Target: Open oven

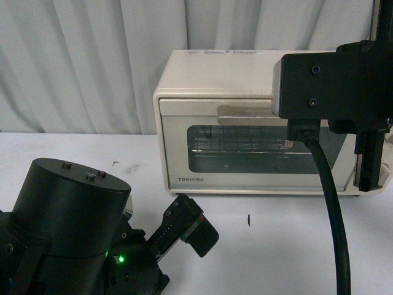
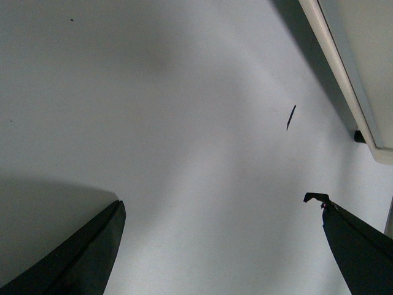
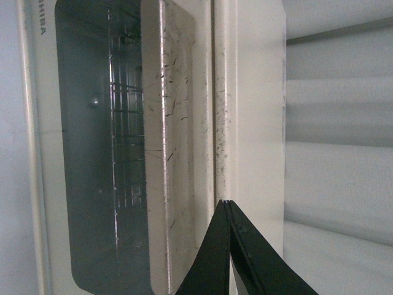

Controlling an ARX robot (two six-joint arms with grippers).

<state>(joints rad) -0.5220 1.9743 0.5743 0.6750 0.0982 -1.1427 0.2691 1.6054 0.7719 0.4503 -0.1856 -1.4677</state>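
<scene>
— What's the setting?

— A pale pleated curtain (image 1: 92, 61) hangs across the far side, with a white surface (image 1: 73, 153) in front of it. The oven (image 1: 233, 153) stands at the far right of the surface, its back to the curtain.

— Is it open?

— No. The door (image 1: 202, 132) sits flush in its frame. Through the glass the wire rack (image 3: 126, 123) shows inside. As I judge it, the opening itself hasn't begun.

— And the arms?

— The right arm (image 1: 331, 80) is raised in front of the oven's upper right and hides that corner. The left arm (image 1: 67, 215) is low at the near left, well clear of the door.

— What are the tools doing?

— The right tool (image 3: 228, 206) has its fingers pressed together and grips nothing. Its tips lie by the seam along the door's top edge, just beside the wide flat handle (image 1: 245, 115). I can't tell whether they touch it. The left tool (image 2: 218, 200) is spread wide over bare surface, empty, near a small dark mark (image 2: 290, 117).

— So what's left?

— Nearly everything, I'd say: catch the handle or the door's top edge, then swing the door down towards the near side.
</scene>
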